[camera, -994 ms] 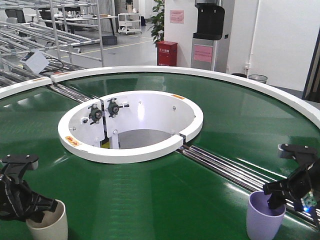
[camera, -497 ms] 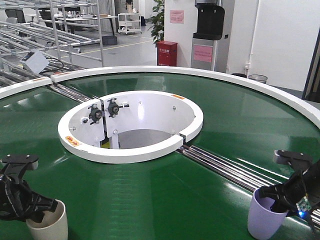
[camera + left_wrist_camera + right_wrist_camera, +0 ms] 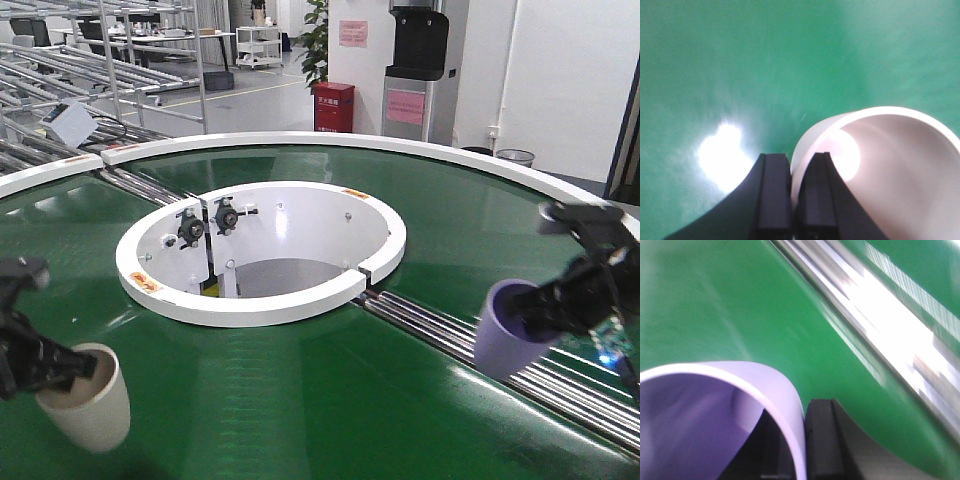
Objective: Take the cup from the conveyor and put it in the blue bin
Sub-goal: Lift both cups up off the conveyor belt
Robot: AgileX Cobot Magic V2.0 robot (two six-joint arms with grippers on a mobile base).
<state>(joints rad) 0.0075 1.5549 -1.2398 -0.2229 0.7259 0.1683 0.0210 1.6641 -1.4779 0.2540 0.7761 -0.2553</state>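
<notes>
The conveyor (image 3: 320, 400) fills the front view with its dark-green belt. A cream cup (image 3: 85, 405) hangs tilted just above the belt at the lower left, with my left gripper (image 3: 45, 365) shut on its rim. The left wrist view shows one finger inside the cream cup (image 3: 890, 165) and one outside, left gripper (image 3: 796, 162) pinching the wall. At the right, a purple cup (image 3: 505, 330) is held tilted over the rollers by my right gripper (image 3: 545, 305). In the right wrist view the right gripper (image 3: 799, 440) clamps the purple cup (image 3: 690, 415) wall. The blue bin is out of view.
The white central ring (image 3: 262, 300) sits mid-belt, with steel rollers (image 3: 470, 345) running diagonally from it to the lower right. The white outer rim (image 3: 560, 190) curves behind. A red box (image 3: 333, 106) and a water dispenser (image 3: 415, 70) stand beyond the conveyor.
Both cups have left the belt. The right arm rose with the purple cup, now tilted. The left arm lifted the cream cup.
</notes>
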